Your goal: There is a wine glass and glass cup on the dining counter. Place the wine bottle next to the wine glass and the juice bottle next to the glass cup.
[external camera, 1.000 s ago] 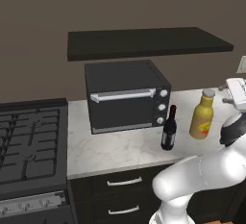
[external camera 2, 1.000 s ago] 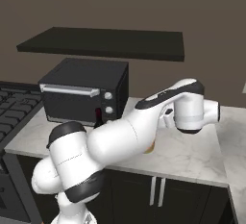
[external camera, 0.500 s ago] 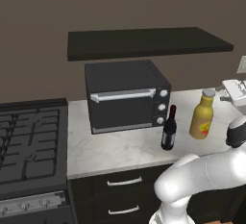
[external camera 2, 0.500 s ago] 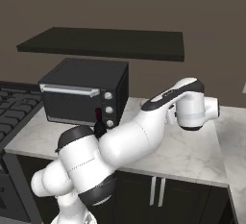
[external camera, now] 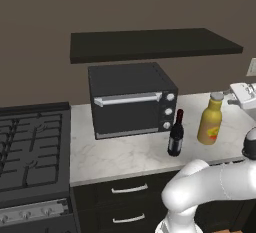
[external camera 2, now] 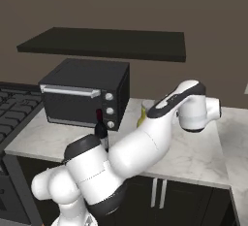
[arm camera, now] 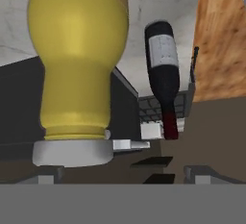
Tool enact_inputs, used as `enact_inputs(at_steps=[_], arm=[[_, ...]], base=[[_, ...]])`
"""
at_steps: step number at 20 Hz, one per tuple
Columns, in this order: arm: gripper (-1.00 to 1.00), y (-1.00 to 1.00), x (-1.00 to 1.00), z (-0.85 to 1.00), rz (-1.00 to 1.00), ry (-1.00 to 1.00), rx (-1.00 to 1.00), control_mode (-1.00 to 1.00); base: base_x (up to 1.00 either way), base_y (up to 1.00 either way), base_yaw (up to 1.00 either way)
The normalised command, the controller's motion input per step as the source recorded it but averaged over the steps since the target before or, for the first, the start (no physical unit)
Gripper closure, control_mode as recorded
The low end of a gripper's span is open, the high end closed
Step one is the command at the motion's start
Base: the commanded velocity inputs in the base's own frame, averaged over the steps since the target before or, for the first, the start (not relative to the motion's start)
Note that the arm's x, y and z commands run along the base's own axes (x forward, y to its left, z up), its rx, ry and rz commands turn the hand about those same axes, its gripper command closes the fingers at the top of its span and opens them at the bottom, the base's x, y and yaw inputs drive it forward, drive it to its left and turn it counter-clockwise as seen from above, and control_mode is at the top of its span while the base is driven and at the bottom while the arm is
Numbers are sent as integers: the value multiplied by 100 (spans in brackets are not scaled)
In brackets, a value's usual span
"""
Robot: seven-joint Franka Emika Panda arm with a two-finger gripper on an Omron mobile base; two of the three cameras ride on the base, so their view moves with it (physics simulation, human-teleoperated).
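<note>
One wine bottle (external camera: 175,134) and one juice bottle (external camera: 210,119) stand near each other on the marbled tabletop (external camera: 120,154), beside one toaster oven (external camera: 131,98) — neither has shifted. The arm has swung further right; the fingers (arm camera: 122,172) gape wide, gripping nothing, the juice bottle looming close.

Bottles: 2 total, i.e. 1 wine bottle (external camera: 175,134), slim & dark w/ red neck, + 1 juice bottle (external camera: 210,119), squat yellow w/ grey cap. Toaster oven (external camera: 131,99): 1, w/ 3 knobs. Wall shelves (external camera: 150,43): 2. Stove (external camera: 31,153): 1. Drawer handles (external camera: 129,188) under the counter: 2 seen.
</note>
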Motion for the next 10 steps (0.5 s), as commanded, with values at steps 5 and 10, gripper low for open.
enact_inputs(at_steps=[5, 10], arm=[[-100, 4, 1, -6, -5, 0, 0, -100], [-100, 0, 0, -6, -4, 0, 0, -100]], base=[[0, 0, 0], [0, 0, 0]])
